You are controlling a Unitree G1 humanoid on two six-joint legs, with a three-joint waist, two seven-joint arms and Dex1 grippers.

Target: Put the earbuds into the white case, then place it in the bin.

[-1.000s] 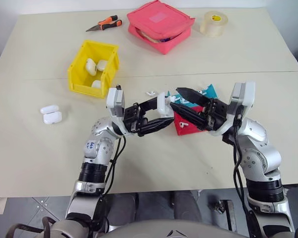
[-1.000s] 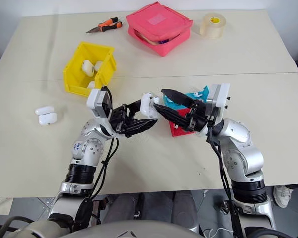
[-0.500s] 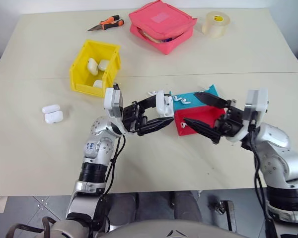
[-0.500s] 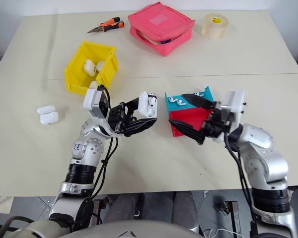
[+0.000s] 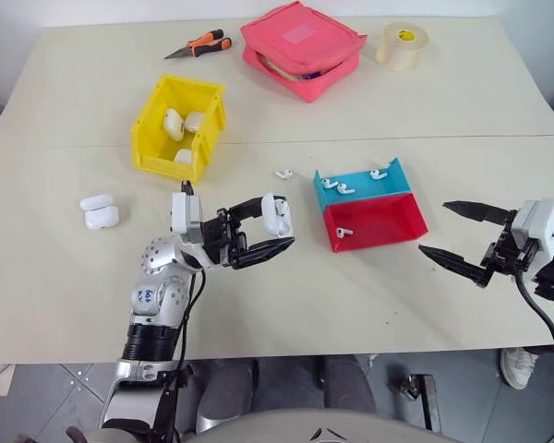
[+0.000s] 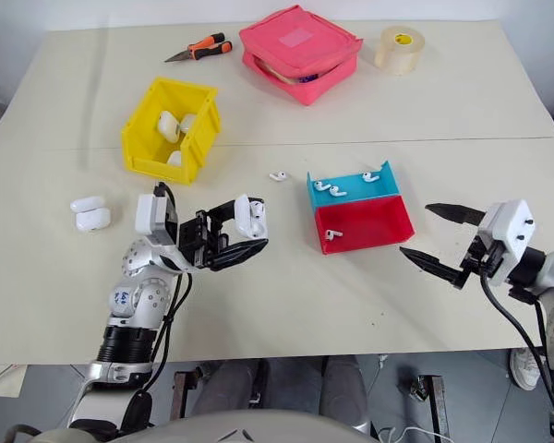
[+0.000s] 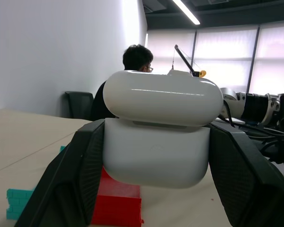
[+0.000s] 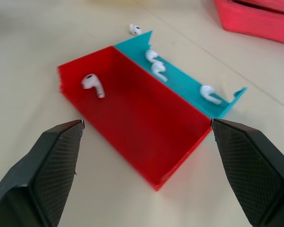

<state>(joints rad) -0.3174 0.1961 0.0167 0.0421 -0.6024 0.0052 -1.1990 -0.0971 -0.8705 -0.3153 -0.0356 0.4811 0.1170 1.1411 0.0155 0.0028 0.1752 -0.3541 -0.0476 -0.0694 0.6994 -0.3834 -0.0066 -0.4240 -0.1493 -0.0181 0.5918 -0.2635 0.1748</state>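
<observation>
The right gripper point(image 5: 463, 233) has swung away toward three o'clock, fingers wide and empty. The left gripper point(image 5: 266, 227) clamps the white case point(image 5: 278, 214), lid open, above the desk point(image 5: 286, 305). Carrying it to the yellow bin point(image 5: 177, 125) at eleven o'clock remains.

Big cream table point(image 5: 369, 101) with a seam across the middle. At the far edge sit orange-handled pliers point(image 5: 196, 43), a pink pouch point(image 5: 300, 46) and a tape roll point(image 5: 398, 43); nearer, a yellow bin point(image 5: 155, 138). One white case lies left, a loose earbud point(image 5: 283, 173) beside the red tray point(image 5: 379, 221) and blue tray point(image 5: 360, 189).
</observation>
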